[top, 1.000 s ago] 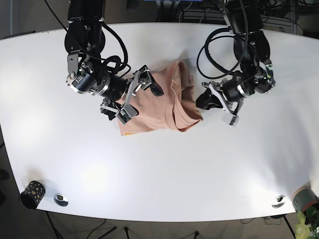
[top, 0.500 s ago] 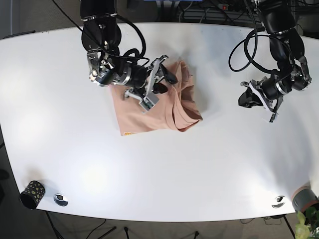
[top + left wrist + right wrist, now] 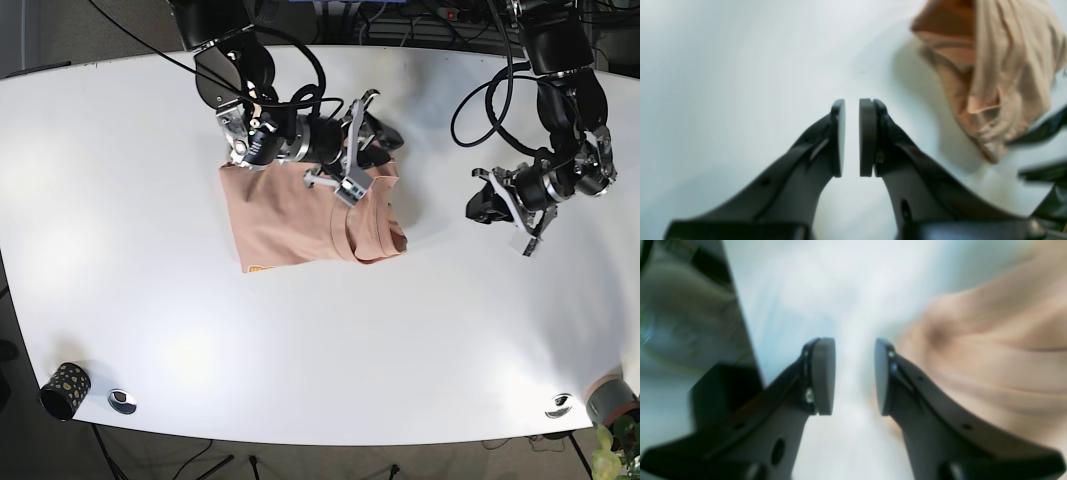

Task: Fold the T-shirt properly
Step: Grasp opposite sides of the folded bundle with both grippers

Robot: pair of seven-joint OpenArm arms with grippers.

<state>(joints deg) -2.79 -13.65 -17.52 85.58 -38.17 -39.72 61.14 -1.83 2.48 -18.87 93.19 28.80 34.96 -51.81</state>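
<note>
- The left gripper (image 3: 852, 138) has its jaws nearly together, only a thin slit between the pads, and nothing is caught in it; bare white table (image 3: 723, 83) lies under and ahead of it.
- The right gripper (image 3: 854, 376) has its jaws spread with a clear gap and holds nothing; blur makes it hard to tell whether the right-hand pad brushes cloth.
- From the left jaws, the T-shirt (image 3: 987, 73) sits ahead and to the right, well apart, showing a bunched, rumpled edge.
- From the right jaws, the peach cloth begins just beside the right-hand finger and spreads away to that side.
- In the base view the T-shirt (image 3: 300, 215) lies as a rough rectangle with a lumpy, doubled fold near the right gripper (image 3: 352, 150), which hovers over its far edge; the left gripper (image 3: 500, 205) stands off on bare table.
- Judgement: a fold is partly made but untidy, and neither arm has a grasp now.
- The next move likely calls for pinching the bunched edge and smoothing or re-laying it flat.
</note>
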